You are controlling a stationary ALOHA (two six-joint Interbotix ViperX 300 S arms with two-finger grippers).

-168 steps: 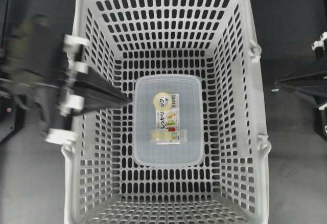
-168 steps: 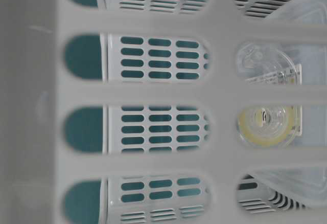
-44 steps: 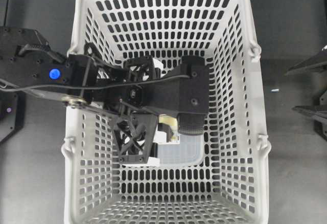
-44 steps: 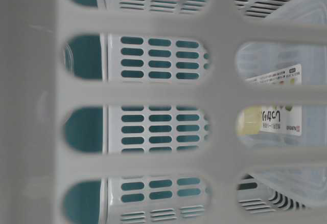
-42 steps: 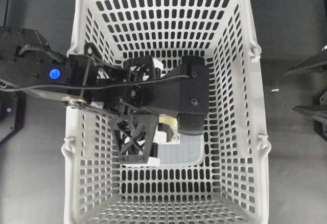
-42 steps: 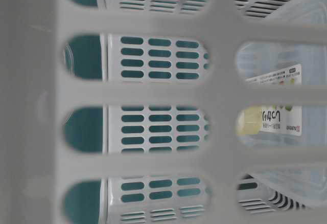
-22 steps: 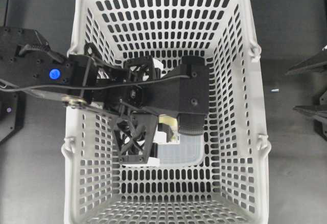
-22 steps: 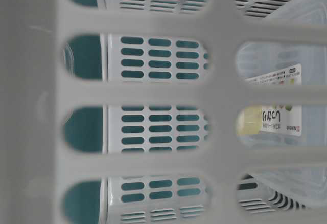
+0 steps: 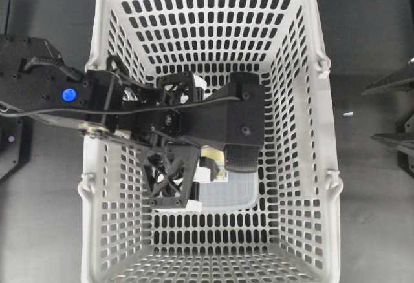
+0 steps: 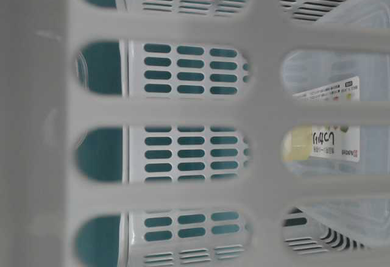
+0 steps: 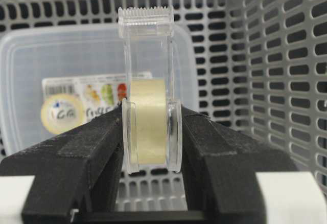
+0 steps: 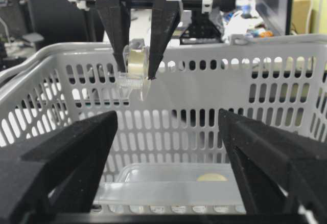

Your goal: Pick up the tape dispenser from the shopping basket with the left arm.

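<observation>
Tape dispenser (image 11: 150, 112) clamped between left pincer (image 11: 151, 147) fingers.

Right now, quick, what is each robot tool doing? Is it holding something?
Left tool: closed on the tape dispenser, held up at about the height of the shopping basket rim.
Right tool: open, holding nothing, outside the basket.

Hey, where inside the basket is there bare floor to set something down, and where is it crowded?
Bare floor lies in the shopping basket between the far wall and the clear container, and in a strip between the container and the near wall. The middle is crowded: the left tool holds the tape dispenser above the container, and the arm spans the left side.
</observation>
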